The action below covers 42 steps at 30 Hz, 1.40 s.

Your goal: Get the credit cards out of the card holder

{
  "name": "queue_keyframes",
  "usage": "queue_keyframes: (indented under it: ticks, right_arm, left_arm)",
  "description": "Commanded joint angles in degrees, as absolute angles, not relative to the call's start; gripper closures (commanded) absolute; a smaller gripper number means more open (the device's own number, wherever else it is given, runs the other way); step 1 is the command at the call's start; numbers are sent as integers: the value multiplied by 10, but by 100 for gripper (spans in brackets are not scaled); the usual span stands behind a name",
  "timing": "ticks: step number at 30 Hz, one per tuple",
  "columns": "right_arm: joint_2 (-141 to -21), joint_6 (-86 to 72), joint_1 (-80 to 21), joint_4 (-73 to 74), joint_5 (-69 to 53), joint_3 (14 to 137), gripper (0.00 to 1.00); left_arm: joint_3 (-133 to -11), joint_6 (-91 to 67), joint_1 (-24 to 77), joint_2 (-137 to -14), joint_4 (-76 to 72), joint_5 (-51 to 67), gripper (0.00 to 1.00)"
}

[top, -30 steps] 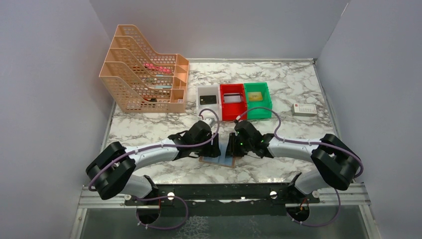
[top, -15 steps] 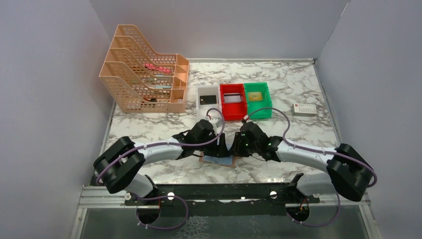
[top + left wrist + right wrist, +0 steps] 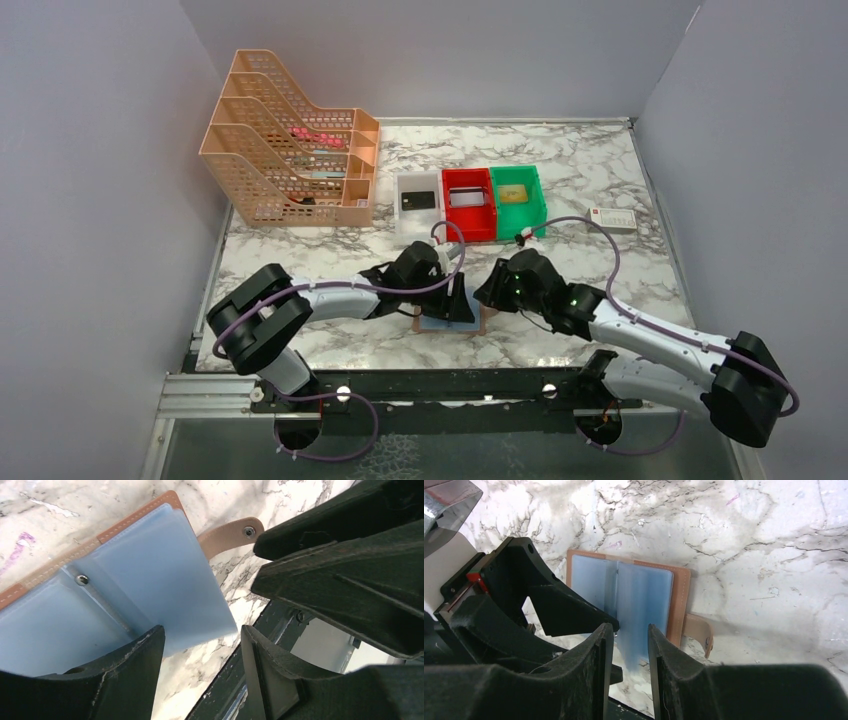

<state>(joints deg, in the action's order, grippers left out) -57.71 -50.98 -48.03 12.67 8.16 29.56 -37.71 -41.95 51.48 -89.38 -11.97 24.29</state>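
A marble surface [image 3: 600, 270] carries a peach file organizer [image 3: 290, 160] at 10 o'clock. At 12 o'clock sit a white bin [image 3: 419, 179], a red bin [image 3: 470, 230] and a green bin [image 3: 520, 224] in a row, with a small white box [image 3: 611, 220] at 2 o'clock. The white bin holds a dark flat piece, possibly one of the credit cards [image 3: 418, 199], though it is too small to be sure.

The card holder [image 3: 644, 597] lies spread open at 6 o'clock near the surface's front edge. Its pale blue panels face up and its snap tab [image 3: 698, 630] sticks out at 3 o'clock.

The left end effector [image 3: 201, 645] hangs over the card holder, fingers well apart and gripping nothing. The right end effector [image 3: 630, 635], at the card holder's 3 o'clock side, shows a narrow gap and holds nothing.
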Motion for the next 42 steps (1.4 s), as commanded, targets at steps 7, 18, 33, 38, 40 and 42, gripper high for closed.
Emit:
queue_keyframes:
  ticks: [7,18,33,38,40,42]
  right_arm:
    - [-623,-473,-480,82,25,326,66]
    - [-747,-460,-480,64,-30,339,71]
    - [-768,-462,-480,70,-21,329,71]
    - [-773,-464,-480,66,-25,329,70]
    - [-772,-466,-480,63,-25,325,71]
    - [-773,-466,-480,62,-26,324,70]
  left_arm:
    - [-401,-382,521,-871,-87,262,44]
    - [-388,-371,518,-759,90,10,35]
    - [-373,-388,519,-808,84,36,34]
    - [-380,-383,519,-803,105,21,34]
    - [-382,-380,519,-806,106,21,34]
    - [-385,-379,519,-812,104,30,35]
